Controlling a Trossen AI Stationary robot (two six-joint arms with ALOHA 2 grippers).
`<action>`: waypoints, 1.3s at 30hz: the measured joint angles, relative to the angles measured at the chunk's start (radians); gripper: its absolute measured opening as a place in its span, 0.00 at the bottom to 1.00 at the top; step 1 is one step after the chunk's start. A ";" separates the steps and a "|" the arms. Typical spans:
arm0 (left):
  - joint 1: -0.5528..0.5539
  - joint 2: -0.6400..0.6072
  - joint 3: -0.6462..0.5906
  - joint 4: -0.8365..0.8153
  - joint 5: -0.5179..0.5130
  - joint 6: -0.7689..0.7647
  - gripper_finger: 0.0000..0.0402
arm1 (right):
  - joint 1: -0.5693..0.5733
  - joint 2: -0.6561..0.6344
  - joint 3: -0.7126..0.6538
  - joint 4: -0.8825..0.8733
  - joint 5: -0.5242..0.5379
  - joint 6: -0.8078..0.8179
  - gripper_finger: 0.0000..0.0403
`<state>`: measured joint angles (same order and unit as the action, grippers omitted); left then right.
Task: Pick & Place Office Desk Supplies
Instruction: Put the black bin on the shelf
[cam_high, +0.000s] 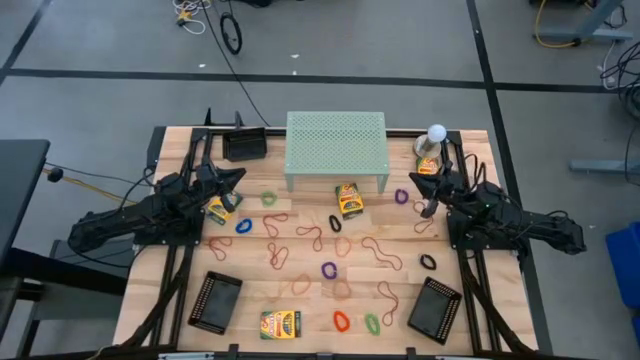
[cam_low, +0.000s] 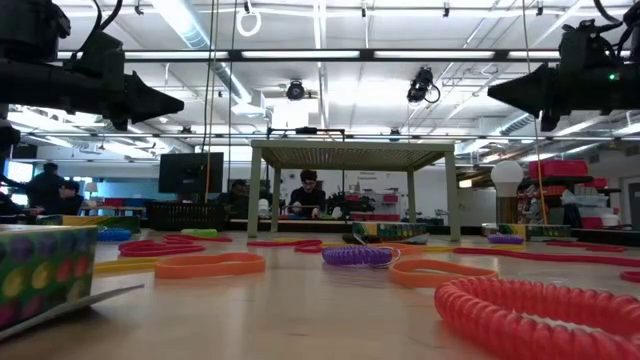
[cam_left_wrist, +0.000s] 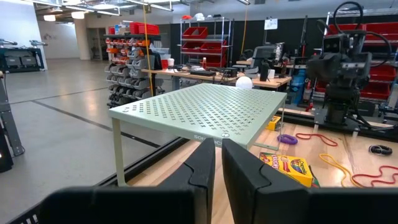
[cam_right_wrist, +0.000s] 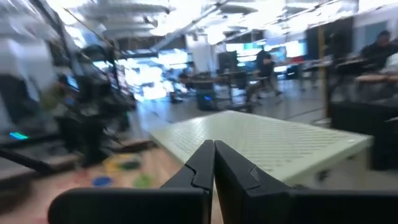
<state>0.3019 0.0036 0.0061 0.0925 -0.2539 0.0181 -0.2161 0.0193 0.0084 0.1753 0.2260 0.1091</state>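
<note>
High view, near edge: a yellow-and-green box (cam_high: 281, 324) lies flat between two black perforated trays (cam_high: 215, 301), with red, green and orange rubber bands (cam_high: 342, 321) just beside it.
Low view, foreground: a thick red coiled band (cam_low: 540, 312) lies nearest on the wooden table (cam_low: 300, 310), an orange band (cam_low: 209, 265) and a purple coil (cam_low: 357, 256) farther back, and a printed box edge (cam_low: 45, 275) at the near corner.
Table middle: thin loops in red, orange, purple and black are scattered across the boards, mostly apart from one another.
Left gripper (cam_high: 232, 178): raised above the table's left side, fingers together on nothing; a small box (cam_high: 221, 210) lies just below it in the high view.
Right gripper (cam_high: 428, 182): raised on the right side, fingers pressed together, empty; the wrist picture is blurred, so what lies beneath it is hard to make out.
Farther back: a second box (cam_high: 349, 200) lies just in front of the pale green perforated stand (cam_high: 336, 143).
Far edge: a black bin (cam_high: 244, 145) left of the stand, a white ball-topped object (cam_high: 435, 137) to its right.
Room beyond: a person (cam_low: 307, 194) sits at a desk behind the stand.
</note>
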 joint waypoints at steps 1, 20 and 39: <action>0.000 0.000 0.000 0.000 0.000 0.000 0.09 | 0.000 0.000 0.000 0.005 -0.018 0.029 0.05; 0.000 0.000 0.000 0.000 0.000 0.000 0.09 | 0.409 0.385 0.137 -0.098 0.106 0.036 0.00; 0.000 0.000 0.000 0.000 0.000 0.000 0.09 | 0.697 1.002 0.361 -0.233 0.212 0.175 0.01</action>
<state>0.3018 0.0032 0.0062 0.0925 -0.2539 0.0181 0.4813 1.0211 0.3694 -0.0581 0.4384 0.2836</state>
